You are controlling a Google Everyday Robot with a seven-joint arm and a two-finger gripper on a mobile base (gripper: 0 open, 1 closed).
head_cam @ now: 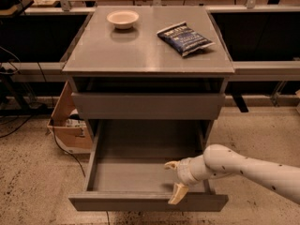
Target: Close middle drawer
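Grey middle drawer (131, 175) gapes open at lower centre; the gripper (171, 183), spread and empty, hangs over its front edge; pushing askew could jam it.

Gripper (174, 179), fingers (178, 194) spread, low inside the pulled-out middle drawer (136, 202) near its front right; bowl (123, 18), snack bag (184, 38) atop cabinet (140, 55).

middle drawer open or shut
Open: the middle drawer is pulled far out, its grey inside showing. The gripper sits just inside its front edge, fingers spread.
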